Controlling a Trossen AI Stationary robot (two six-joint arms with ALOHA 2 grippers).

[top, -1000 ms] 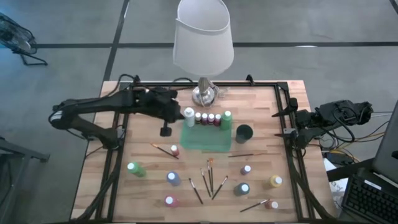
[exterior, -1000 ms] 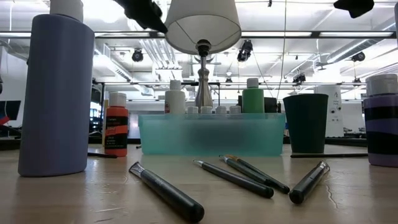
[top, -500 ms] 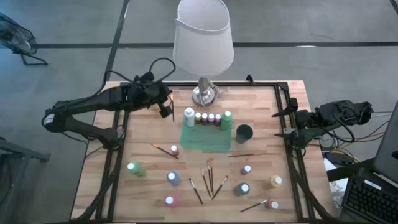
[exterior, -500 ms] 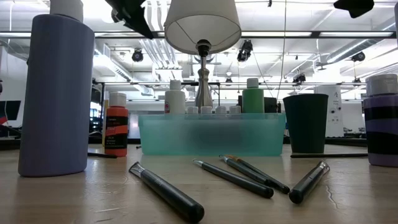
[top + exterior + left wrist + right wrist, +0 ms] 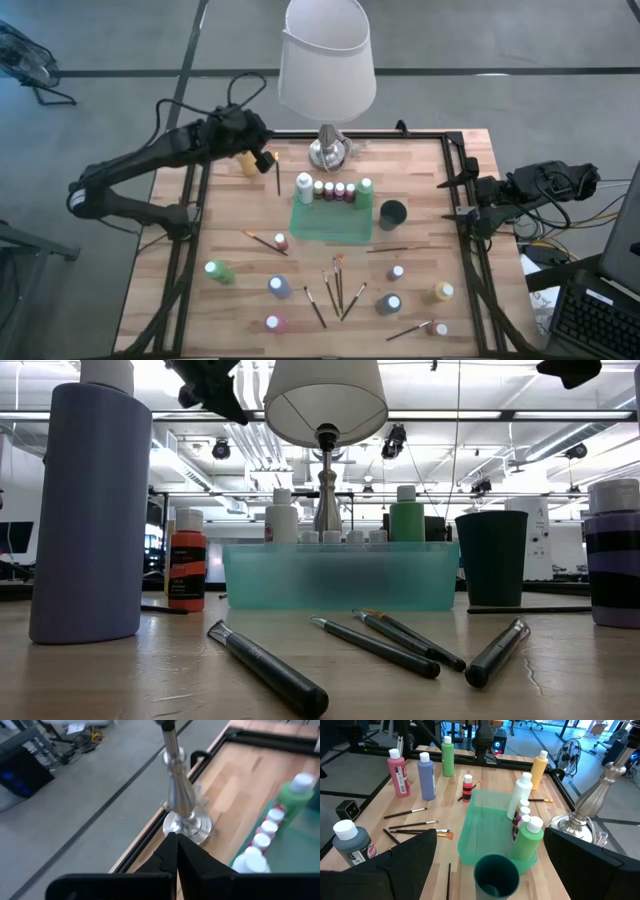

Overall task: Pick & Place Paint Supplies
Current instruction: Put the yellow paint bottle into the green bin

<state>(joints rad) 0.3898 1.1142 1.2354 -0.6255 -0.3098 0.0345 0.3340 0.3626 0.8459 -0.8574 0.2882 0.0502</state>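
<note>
My left gripper (image 5: 266,162) hangs shut and holds nothing, high over the table's far left, beside the lamp's silver base (image 5: 186,822). A yellow bottle (image 5: 246,160) stands below it, and a thin brush (image 5: 277,181) lies next to that. The green tray (image 5: 330,225) holds a white bottle (image 5: 304,185), small maroon bottles (image 5: 334,189) and a green bottle (image 5: 365,187) along its far wall. Loose bottles (image 5: 278,287) and brushes (image 5: 335,285) are spread over the near half. My right gripper (image 5: 459,199) waits open at the table's right edge.
The white-shaded lamp (image 5: 326,60) stands at the far edge behind the tray. A dark cup (image 5: 392,213) sits right of the tray. A black frame (image 5: 190,240) runs along the table's sides. Bare wood lies left of the tray.
My left gripper has stayed shut and moved from beside the tray's left end up and toward the table's far left corner, rolling as it went. The yellow bottle that the arm covered now shows. My right arm has kept still.
</note>
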